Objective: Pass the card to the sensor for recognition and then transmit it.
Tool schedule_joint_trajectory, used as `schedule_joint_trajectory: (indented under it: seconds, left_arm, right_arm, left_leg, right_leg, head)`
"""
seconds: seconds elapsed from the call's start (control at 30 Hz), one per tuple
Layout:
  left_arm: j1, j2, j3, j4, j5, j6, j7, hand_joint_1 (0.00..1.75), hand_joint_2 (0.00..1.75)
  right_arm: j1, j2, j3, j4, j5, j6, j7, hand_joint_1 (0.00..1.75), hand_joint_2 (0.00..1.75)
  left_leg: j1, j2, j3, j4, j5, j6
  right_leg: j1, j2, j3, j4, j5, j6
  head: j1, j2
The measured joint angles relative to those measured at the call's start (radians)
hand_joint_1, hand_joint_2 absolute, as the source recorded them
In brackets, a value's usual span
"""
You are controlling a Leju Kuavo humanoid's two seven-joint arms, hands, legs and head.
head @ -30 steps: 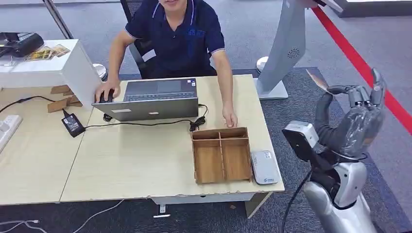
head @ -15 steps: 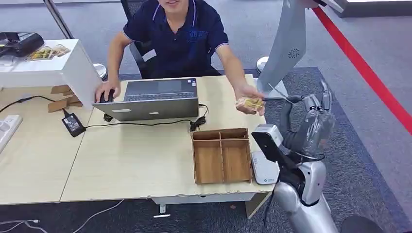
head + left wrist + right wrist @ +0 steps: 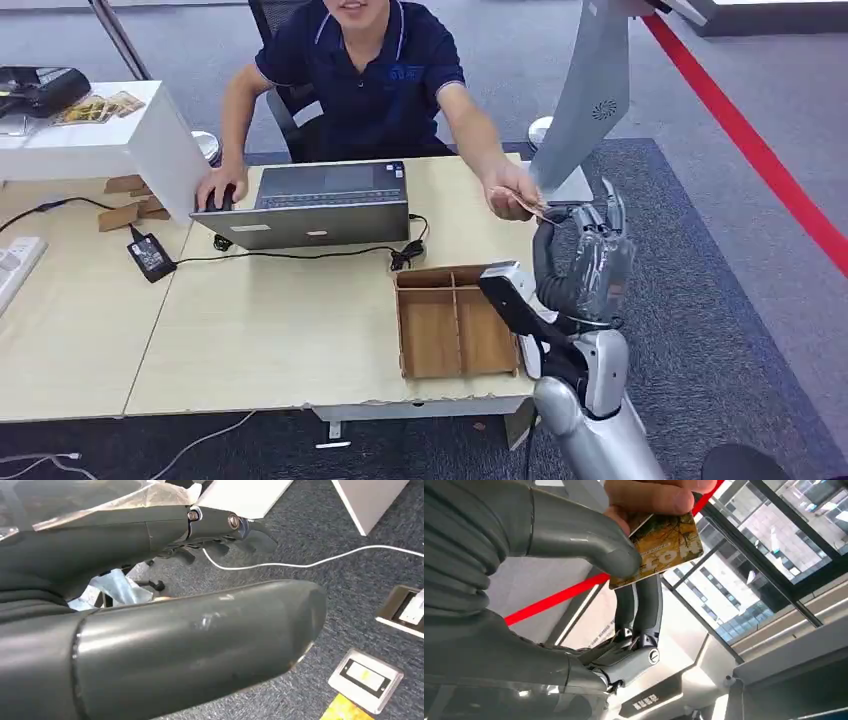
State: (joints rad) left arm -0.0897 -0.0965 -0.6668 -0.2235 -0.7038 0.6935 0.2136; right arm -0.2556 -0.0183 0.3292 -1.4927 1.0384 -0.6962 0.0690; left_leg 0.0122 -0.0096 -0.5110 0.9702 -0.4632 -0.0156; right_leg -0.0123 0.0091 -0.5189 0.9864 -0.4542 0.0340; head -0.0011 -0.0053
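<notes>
Pinching the card (image 3: 659, 550) between thumb and fingers, my right hand (image 3: 585, 262) is holding it up beside the worktop (image 3: 300, 330), and a person's hand (image 3: 512, 192) is gripping the same card. My left hand (image 3: 165, 605) is hanging over the floor; it is open and empty.

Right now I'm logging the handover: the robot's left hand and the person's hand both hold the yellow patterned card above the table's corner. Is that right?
Not quite: it is the right hand, not the left. The right wrist view shows its thumb pressing the yellow patterned card while the person's hand also grips it.
</notes>
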Motion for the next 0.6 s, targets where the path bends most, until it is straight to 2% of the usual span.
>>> schedule_joint_trajectory:
  seconds: [0.17, 0.2, 0.23, 0.47, 0.6]
  left_arm:
    - [0.0, 0.0, 0.0, 0.0, 0.0, -0.003, 0.002, 0.0, 0.0]
    - [0.0, 0.0, 0.0, 0.0, 0.0, -0.003, 0.003, 0.0, 0.0]
    - [0.0, 0.0, 0.0, 0.0, 0.001, -0.003, 0.003, 0.0, 0.0]
    - [0.0, 0.0, 0.0, 0.0, 0.007, -0.005, 0.005, 0.0, 0.0]
    - [0.0, 0.0, -0.001, 0.0, 0.019, -0.005, 0.006, 0.0, 0.0]
  right_arm:
    - [-0.007, 0.006, 0.012, 0.024, 0.0, 0.0, 0.0, 1.75, 1.75]
    - [-0.008, 0.007, 0.013, 0.028, 0.0, 0.0, 0.0, 1.54, 1.75]
    - [-0.009, 0.009, 0.013, 0.032, 0.0, 0.0, 0.0, 0.0, 1.75]
    - [-0.013, 0.015, 0.013, 0.058, 0.007, -0.001, 0.0, 0.0, 1.75]
    - [-0.01, 0.026, 0.013, 0.071, 0.009, -0.001, -0.032, 0.0, 1.75]
  left_leg:
    - [0.0, 0.0, 0.0, 0.0, 0.0, 0.0]
    - [0.0, 0.0, 0.0, 0.0, 0.0, 0.0]
    - [0.0, 0.0, 0.0, 0.0, 0.0, 0.0]
    - [0.0, 0.0, 0.0, 0.0, 0.0, 0.0]
    - [0.0, 0.0, 0.0, 0.0, 0.0, 0.0]
  right_leg:
    - [0.0, 0.0, 0.0, 0.0, 0.0, 0.0]
    - [0.0, 0.0, 0.0, 0.0, 0.0, 0.0]
    - [0.0, 0.0, 0.0, 0.0, 0.0, 0.0]
    - [0.0, 0.0, -0.001, 0.0, 0.0, 0.0]
    - [0.0, 0.0, -0.001, 0.0, 0.0, 0.0]
  head:
    - [0.0, 0.0]
    - [0.0, 0.0]
    - [0.0, 0.0]
    - [0.0, 0.0]
    - [0.0, 0.0]
